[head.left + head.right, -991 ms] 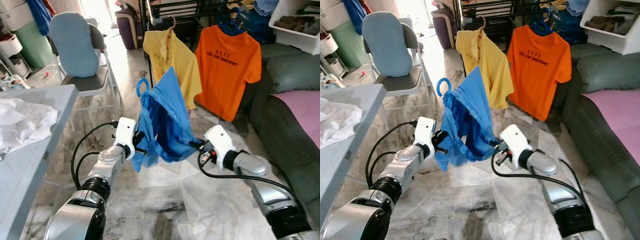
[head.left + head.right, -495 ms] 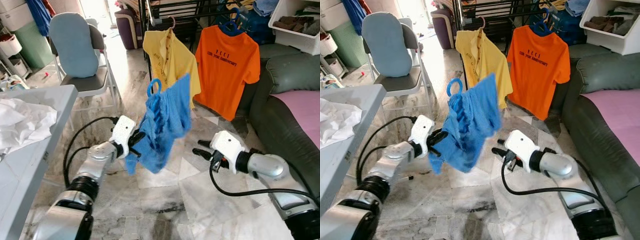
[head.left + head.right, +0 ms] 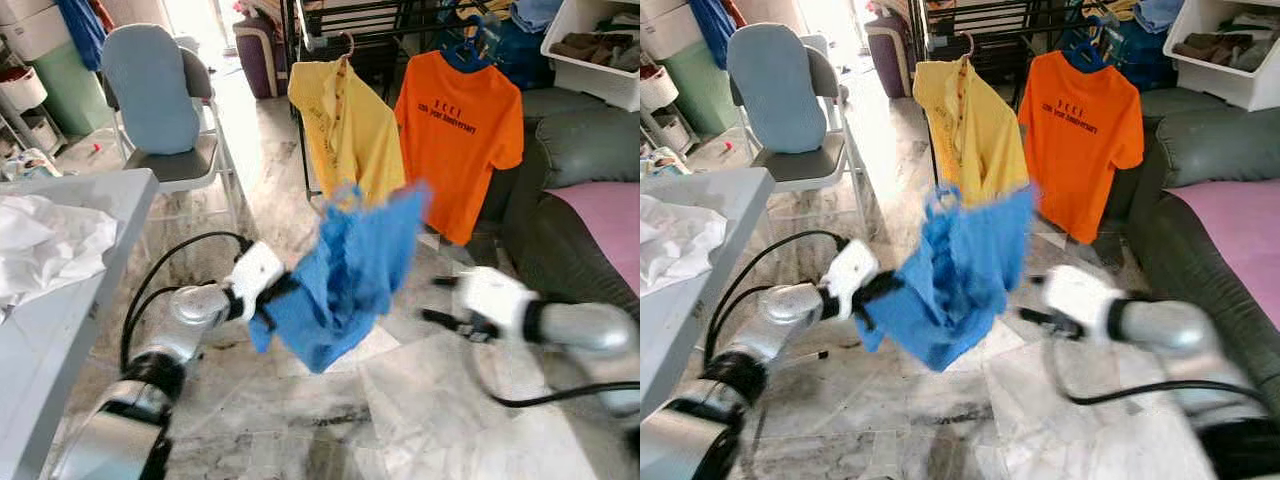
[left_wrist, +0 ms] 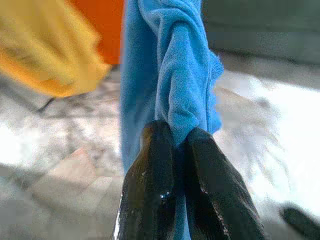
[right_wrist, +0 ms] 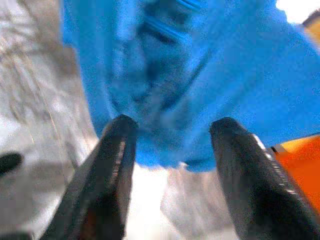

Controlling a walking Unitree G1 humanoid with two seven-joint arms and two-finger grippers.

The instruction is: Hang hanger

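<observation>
A blue shirt (image 3: pixel 345 275) is held up in the air above the marble floor (image 3: pixel 400 420), in front of the robot. It is pinched by the left gripper (image 4: pixel 172 145), whose jaws are pressed together on a fold of the blue cloth. The cloth is blurred, and a blue hanger hook can only just be made out at its top, so the hanger cannot be told clearly. The right gripper (image 3: pixel 440 300) is kept just beside the shirt, on its right, apart from the cloth. Its jaws are spread wide, and nothing is held between them. In the right wrist view the blue shirt is seen beyond the two black fingers (image 5: pixel 112 165). On the robot's left, a grey tabletop (image 3: pixel 80 200) is seen, with a white cloth (image 3: pixel 45 245) lying on it. Behind the tabletop, a chair (image 3: pixel 160 100) with a light blue back is placed. On the right, a dark green sofa (image 3: pixel 570 150) is seen, with a pink cover (image 3: pixel 605 215) on its seat. Farther back, a yellow shirt (image 3: pixel 345 125) and an orange shirt (image 3: pixel 460 125) are hung side by side on a dark rack (image 3: pixel 360 20). A white bin (image 3: pixel 595 50) is set near the top right.
</observation>
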